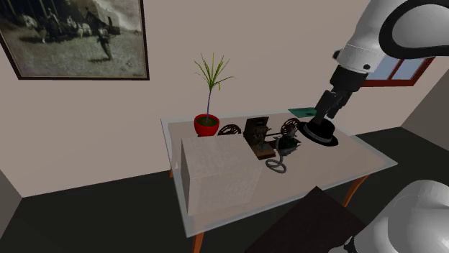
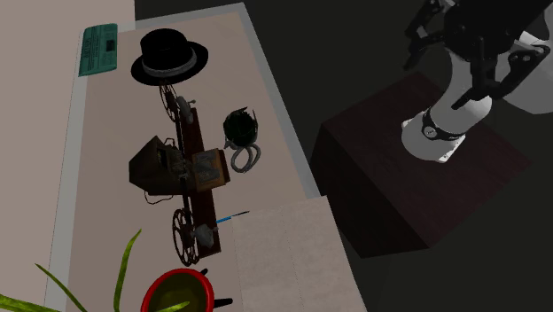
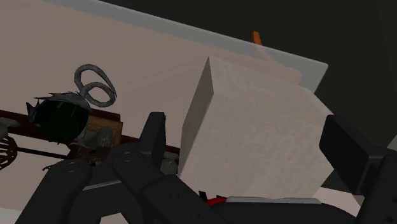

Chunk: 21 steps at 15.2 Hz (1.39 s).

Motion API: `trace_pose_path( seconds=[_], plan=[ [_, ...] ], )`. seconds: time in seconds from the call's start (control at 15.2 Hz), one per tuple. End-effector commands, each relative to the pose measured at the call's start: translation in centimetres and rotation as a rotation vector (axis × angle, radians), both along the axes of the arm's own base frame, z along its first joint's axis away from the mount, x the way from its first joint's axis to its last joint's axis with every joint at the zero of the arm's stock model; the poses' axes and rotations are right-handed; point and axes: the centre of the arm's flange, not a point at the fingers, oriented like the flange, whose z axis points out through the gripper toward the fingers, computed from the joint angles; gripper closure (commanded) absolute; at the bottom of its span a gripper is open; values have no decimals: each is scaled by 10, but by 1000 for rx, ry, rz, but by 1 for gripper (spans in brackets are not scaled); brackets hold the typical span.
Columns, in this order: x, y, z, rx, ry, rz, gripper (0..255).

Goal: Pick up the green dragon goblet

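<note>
The gripper [image 3: 248,143] hung in the air with its two black fingers [image 3: 154,132] spread wide and nothing clasped between them. In the shoulder view it showed above a black hat [image 1: 319,133] at the far end of the pale table [image 1: 360,162]. The dark green goblet [image 1: 286,146], spiky at the rim, stood on the table apart from the fingers, between the hat and a large pale box [image 1: 216,172], just beside an old reel machine [image 1: 259,133]. A curled grey loop [image 2: 246,158] lay against the goblet on the box's side. Farther along stood a red pot [image 1: 206,123] with a thin green plant, and a green card [image 1: 302,111] lay behind the hat
</note>
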Motion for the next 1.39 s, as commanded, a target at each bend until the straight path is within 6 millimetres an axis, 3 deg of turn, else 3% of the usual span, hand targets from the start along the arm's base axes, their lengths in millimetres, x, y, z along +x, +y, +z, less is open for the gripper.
trace_pose_path(
  seconds=[0.0, 1.32],
  plan=[
    [0, 0, 0, 0, 0, 0, 0],
    [106, -168, -178, 37, -21, 30, 0]
  ],
)
